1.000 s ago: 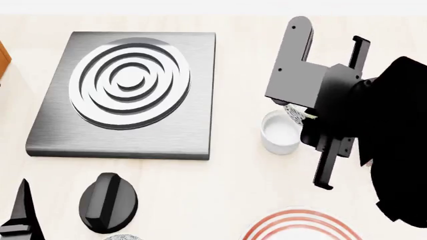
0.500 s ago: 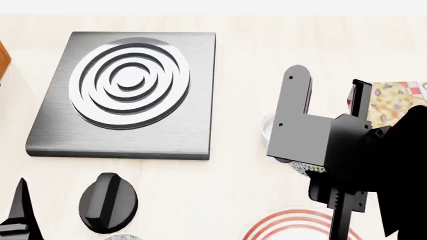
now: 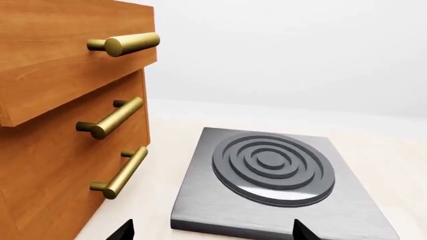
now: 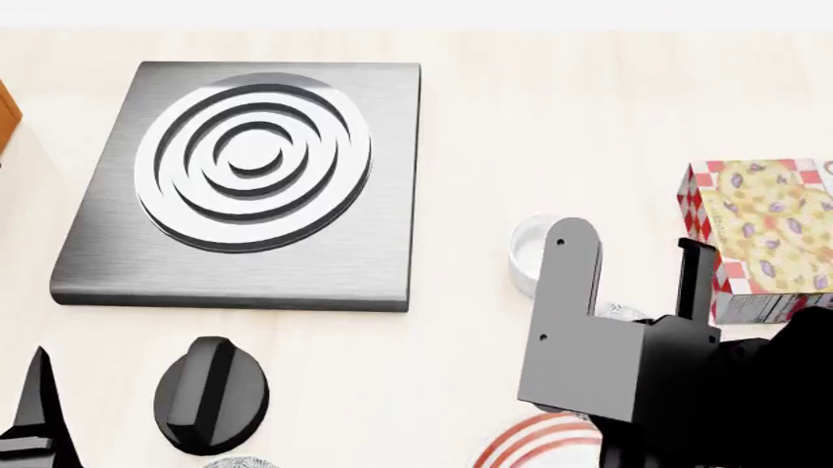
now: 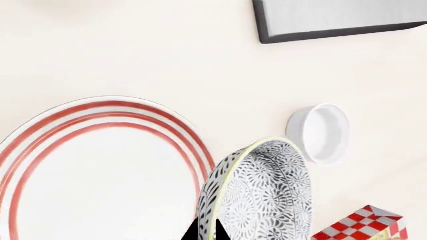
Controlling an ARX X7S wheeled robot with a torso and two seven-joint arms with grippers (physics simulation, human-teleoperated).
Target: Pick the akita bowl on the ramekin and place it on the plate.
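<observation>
Akita bowl (image 5: 263, 192) status, left wrist view: the bowl is not visible here; this camera shows a wooden drawer unit (image 3: 67, 115) with brass handles beside the grey stove plate (image 3: 273, 185) on the counter (image 3: 393, 145). Only two dark fingertips of the left tool (image 3: 210, 232) show at the frame edge, set well apart with nothing between them, so it stands wide and idle. Head view: the right tool (image 4: 625, 292) has travelled from above the ramekin (image 4: 532, 255) toward the robot and now sits between the ramekin and the plate (image 4: 521, 444). The ramekin, previously partly covered by the arm, is now exposed and visibly empty. A printed box (image 4: 762, 234) lies near the ramekin, on the side away from the stove plate (image 4: 248, 175). A black knob (image 4: 209, 395) lies on the counter (image 4: 547, 127) on the near side of the stove plate. Right wrist view: the right tool (image 5: 205, 232) is clamped on the rim of the akita bowl, which hangs tilted, clear of the ramekin (image 5: 320, 132) and just beside the red-ringed edge of the plate (image 5: 100, 170). Judgement: the lift is complete and the carry is nearly done; the bowl needs to move further over the plate centre, then lower and release.
</observation>
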